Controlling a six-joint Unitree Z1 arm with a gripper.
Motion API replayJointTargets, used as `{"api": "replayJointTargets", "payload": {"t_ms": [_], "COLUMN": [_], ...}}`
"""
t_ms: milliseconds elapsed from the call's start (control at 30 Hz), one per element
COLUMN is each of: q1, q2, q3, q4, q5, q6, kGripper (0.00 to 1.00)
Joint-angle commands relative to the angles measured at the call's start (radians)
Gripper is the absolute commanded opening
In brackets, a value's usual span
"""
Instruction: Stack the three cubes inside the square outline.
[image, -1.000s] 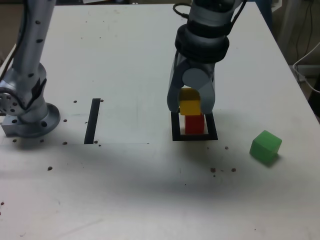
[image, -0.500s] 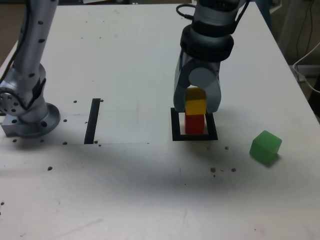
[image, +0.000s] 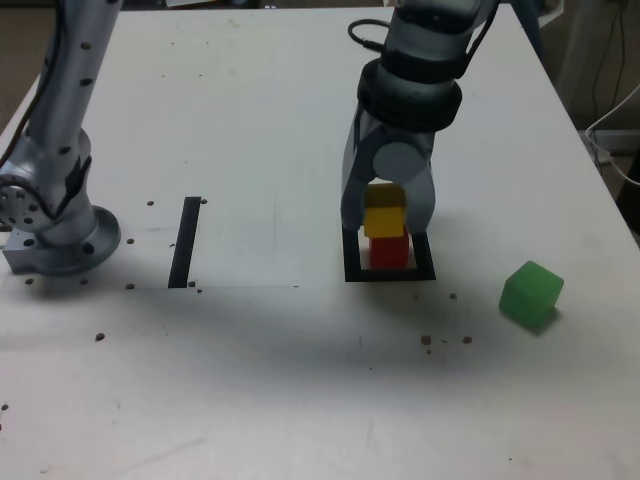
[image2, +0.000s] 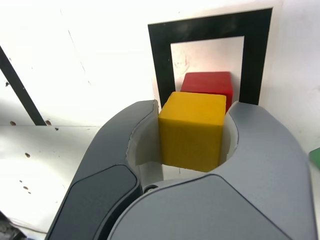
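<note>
Wrist view: gripper (image2: 192, 135) clamps yellow cube (image2: 192, 129) above red cube (image2: 209, 83).

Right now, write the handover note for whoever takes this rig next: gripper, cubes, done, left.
Gripper: shut on the yellow cube, holding it directly over the red cube.
Red cube: inside the square outline.
Yellow cube: not yet released; the exterior view cannot settle whether it already rests on the red cube.
Green cube: loose on the table, at the exterior view's right of the outline.
Done: red placed.
Left: seat and release yellow, then fetch green and stack it on top.
</note>
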Motion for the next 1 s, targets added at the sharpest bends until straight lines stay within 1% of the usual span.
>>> {"api": "replayJointTargets", "payload": {"t_ms": [0, 133, 333, 467, 533, 633, 767, 867, 967], "q1": [0.001, 0.001, 0.001, 0.001, 0.001, 0.001, 0.001, 0.001, 0.001], "q2": [0.005, 0.006, 0.009, 0.009, 0.008, 0.008, 0.002, -0.005, -0.009], "q3": [0.001, -0.001, -0.004, -0.007, -0.008, -0.007, 0.003, 0.019, 0.026], "q4": [0.003, 0.001, -0.002, -0.003, -0.005, -0.013, -0.018, -0.014, -0.012], "q5": [-0.004, -0.007, -0.004, -0.002, -0.003, -0.002, 0.008, 0.020, 0.025], "q6": [0.004, 0.010, 0.013, 0.014, 0.014, 0.017, 0.012, -0.004, -0.014], "kGripper": [0.30, 0.31, 0.39, 0.40, 0.43, 0.55, 0.82, 0.97, 1.00]}}
